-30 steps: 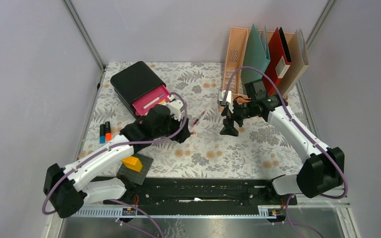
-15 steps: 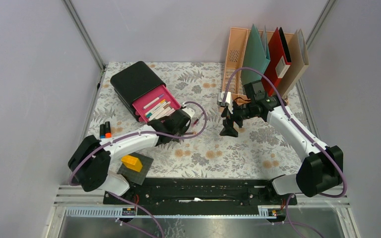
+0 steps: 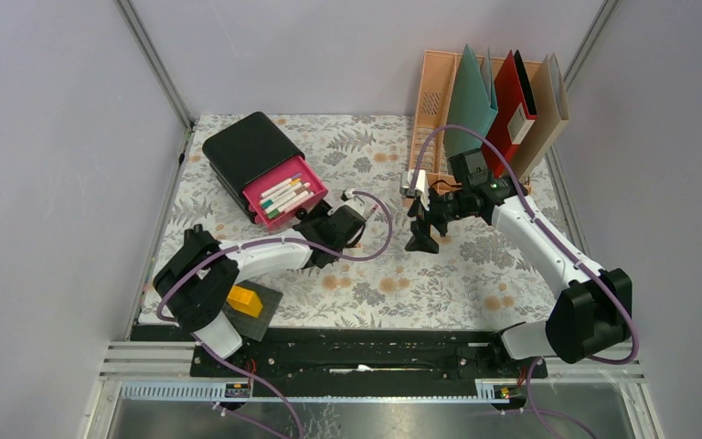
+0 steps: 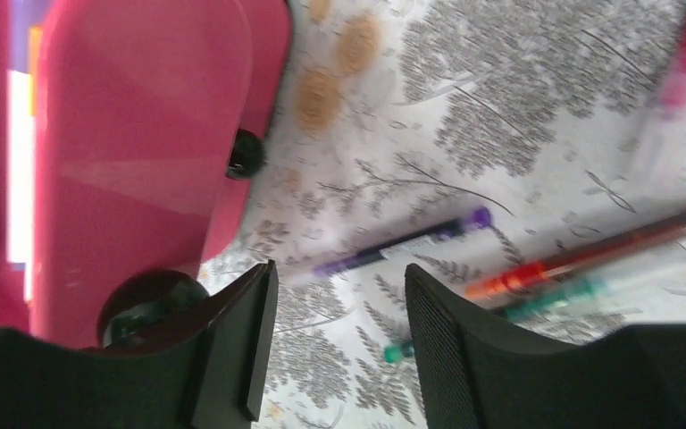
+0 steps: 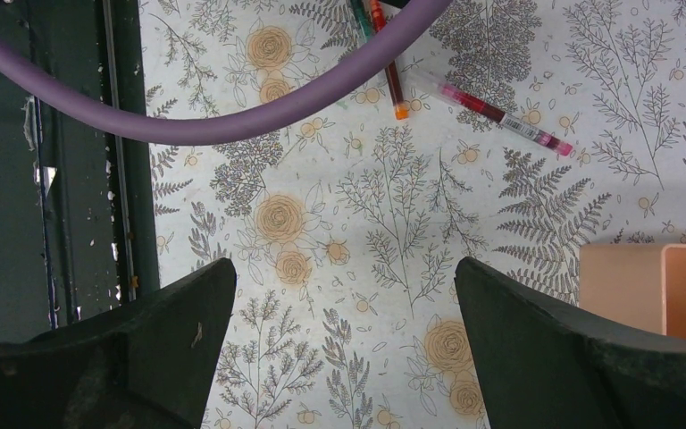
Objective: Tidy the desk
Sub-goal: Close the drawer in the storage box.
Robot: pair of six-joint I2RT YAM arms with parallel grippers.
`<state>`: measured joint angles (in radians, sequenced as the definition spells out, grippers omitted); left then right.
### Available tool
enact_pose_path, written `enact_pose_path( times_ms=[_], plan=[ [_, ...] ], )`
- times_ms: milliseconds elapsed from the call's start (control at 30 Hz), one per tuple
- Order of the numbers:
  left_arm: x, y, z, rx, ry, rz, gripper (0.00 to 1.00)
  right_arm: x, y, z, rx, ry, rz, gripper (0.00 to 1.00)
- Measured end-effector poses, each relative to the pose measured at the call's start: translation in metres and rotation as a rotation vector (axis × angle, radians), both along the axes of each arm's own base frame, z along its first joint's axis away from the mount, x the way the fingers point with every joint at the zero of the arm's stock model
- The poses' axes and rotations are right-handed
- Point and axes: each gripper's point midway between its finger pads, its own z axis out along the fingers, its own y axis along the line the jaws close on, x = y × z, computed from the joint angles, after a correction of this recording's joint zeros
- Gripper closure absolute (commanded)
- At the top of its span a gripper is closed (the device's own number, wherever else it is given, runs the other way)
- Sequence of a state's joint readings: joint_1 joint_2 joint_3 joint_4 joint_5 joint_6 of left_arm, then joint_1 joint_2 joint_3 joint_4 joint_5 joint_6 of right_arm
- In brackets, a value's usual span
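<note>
Pushing the pink drawer (image 3: 283, 194) of pens shut, by the look of it.
Left claw (image 4: 338, 279) spread, empty, above the flowered worktop (image 3: 439, 274); pink drawer probably needs pushing further in next. Right claw (image 5: 344, 277) spread wide.

- Left arm (image 3: 270, 253): white shells on the long links, with rounded black housings at the joints behind them.
- Right arm (image 3: 548, 240): same build, with white links and a bulky black shoulder housing (image 3: 590, 315) at the end farthest from the tool.
- Left purple cable (image 3: 388, 227): loops out just behind the left gripper (image 4: 338, 299), then runs back along the arm.
- Right purple cable (image 5: 232, 130): thick and smooth, arcing behind the right gripper (image 5: 344, 268).
- Left fingers (image 4: 438, 349): matte black and blade-shaped, with fine ribbing on one inner face.
- Right fingers (image 5: 134, 357): dark and smooth, broad at the root and tapering toward the tips.
- White block (image 3: 413, 180): small, on the right wrist just behind the tool.
</note>
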<state>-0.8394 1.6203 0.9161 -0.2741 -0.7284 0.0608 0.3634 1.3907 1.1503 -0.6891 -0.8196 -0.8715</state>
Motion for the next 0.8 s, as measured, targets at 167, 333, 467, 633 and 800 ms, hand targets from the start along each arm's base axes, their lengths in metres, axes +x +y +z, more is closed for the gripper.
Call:
enact_pose_path(
  times_ms=[167, 333, 467, 633, 800],
  plan=[
    [0.019, 0.004, 0.021, 0.027, -0.094, 0.033, 0.28, 0.0, 0.0, 0.0, 0.0, -0.002, 0.002, 0.0],
    [0.047, 0.01, 0.038, -0.008, -0.141, 0.093, 0.25, 0.0, 0.0, -0.001, -0.001, 0.0, 0.002, 0.0],
    [0.069, 0.028, 0.039, -0.036, -0.135, 0.163, 0.21, 0.0, -0.001, -0.001, -0.001, -0.001, 0.001, 0.0],
    [0.084, 0.034, 0.044, -0.068, -0.134, 0.205, 0.09, 0.0, -0.001, -0.001, -0.001, -0.002, 0.003, 0.0],
    [0.09, 0.026, 0.053, -0.116, -0.144, 0.206, 0.04, 0.0, -0.001, -0.001, 0.0, -0.006, 0.006, 0.0]
  ],
)
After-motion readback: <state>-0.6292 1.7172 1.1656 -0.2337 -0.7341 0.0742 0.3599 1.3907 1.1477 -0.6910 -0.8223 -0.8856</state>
